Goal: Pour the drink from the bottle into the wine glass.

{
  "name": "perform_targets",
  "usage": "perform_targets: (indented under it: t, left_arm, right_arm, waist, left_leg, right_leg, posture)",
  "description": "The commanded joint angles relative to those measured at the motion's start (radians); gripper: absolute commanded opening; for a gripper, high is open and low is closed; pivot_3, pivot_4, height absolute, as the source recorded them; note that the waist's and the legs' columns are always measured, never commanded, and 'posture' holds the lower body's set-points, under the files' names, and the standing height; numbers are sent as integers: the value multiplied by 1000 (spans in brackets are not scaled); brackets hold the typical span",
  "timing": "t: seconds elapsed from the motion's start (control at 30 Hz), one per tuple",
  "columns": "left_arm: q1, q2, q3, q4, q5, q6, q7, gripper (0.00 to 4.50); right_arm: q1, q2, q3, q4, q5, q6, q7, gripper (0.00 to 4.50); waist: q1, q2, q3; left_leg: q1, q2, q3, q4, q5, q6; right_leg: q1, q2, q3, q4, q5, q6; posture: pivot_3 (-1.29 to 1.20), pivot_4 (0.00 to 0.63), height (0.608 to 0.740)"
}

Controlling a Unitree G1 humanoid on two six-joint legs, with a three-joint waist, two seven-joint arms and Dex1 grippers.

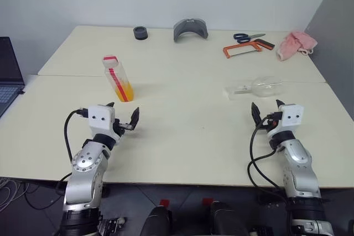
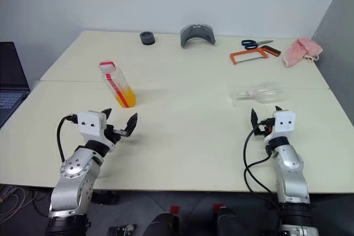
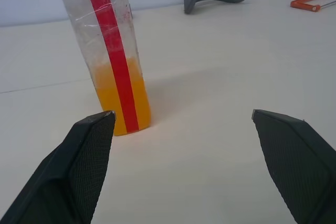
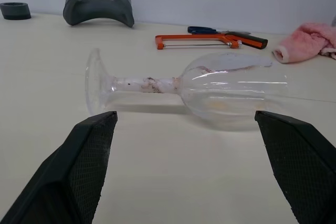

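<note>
The bottle (image 1: 118, 78) stands upright on the cream table, capped in red and white, with a red label strip and orange drink (image 3: 122, 98) filling its lower part. My left gripper (image 1: 122, 116) hovers open just in front of it, a little toward me, empty. The wine glass (image 1: 257, 87) lies on its side on the right half of the table, foot (image 4: 96, 81) pointing left, bowl (image 4: 233, 87) to the right. My right gripper (image 1: 266, 109) sits open and empty just short of the glass.
Along the far edge lie a black ring (image 1: 140, 33), a grey curved piece (image 1: 190, 29), blue scissors (image 1: 247, 37), an orange hacksaw (image 1: 241, 50) and a pink cloth (image 1: 296, 45). A laptop (image 1: 9, 75) sits off the table's left edge. A seam (image 1: 177, 78) crosses the table.
</note>
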State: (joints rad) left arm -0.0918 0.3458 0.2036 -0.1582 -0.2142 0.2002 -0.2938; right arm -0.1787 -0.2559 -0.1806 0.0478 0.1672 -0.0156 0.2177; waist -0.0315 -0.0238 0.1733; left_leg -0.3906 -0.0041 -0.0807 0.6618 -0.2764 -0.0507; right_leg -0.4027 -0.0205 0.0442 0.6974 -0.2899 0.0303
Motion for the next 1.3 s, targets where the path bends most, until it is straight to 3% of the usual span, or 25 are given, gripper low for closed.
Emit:
perform_targets:
  t: [0.03, 1.0, 1.17, 1.3]
  left_arm:
    - [-13, 2, 2, -15, 10, -40, 0, 4473]
    - [-29, -33, 9, 7, 15, -60, 54, 4473]
    - [-65, -45, -2, 17, 66, -52, 113, 4473]
    - [-133, -62, 13, 37, 99, -13, 196, 4473]
  right_arm:
    - [-20, -10, -15, -17, 1, -32, 2, 4500]
    - [-35, -23, -2, 4, -2, -56, 39, 4500]
    - [-25, -57, 76, -104, 60, -4, 197, 4500]
    - [-39, -126, 163, -280, 202, 198, 366, 4500]
  waist:
    - [0, 0, 0]
    - [0, 0, 0]
    - [-1, 0, 0]
    - [0, 0, 0]
  left_leg:
    - [0, 0, 0, 0, 0, 0]
    - [0, 0, 0, 0, 0, 0]
    - [0, -1, 0, 0, 0, 0]
    - [0, 0, -1, 0, 0, 0]
  right_leg:
    - [0, 0, 0, 0, 0, 0]
    - [0, 0, 0, 0, 0, 0]
    - [0, 0, 0, 0, 0, 0]
    - [0, 0, -1, 0, 0, 0]
  posture:
    - [0, 150, 740]
    - [0, 150, 740]
    - [0, 150, 740]
    - [0, 150, 740]
